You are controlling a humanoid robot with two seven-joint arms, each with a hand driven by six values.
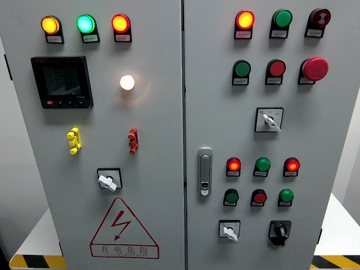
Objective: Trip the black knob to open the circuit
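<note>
Neither of my hands shows in the head view, so I cannot tell whether their fingers are spread or curled. The black knob (279,230) sits low on the cabinet's right door (332,140), beside a white selector (229,231), handle roughly upright. Being right of centre, it probably suits my right arm better.

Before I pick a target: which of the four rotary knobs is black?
The black knob at the right door's bottom right, beside a white-handled selector. The other three all have white handles.
</note>
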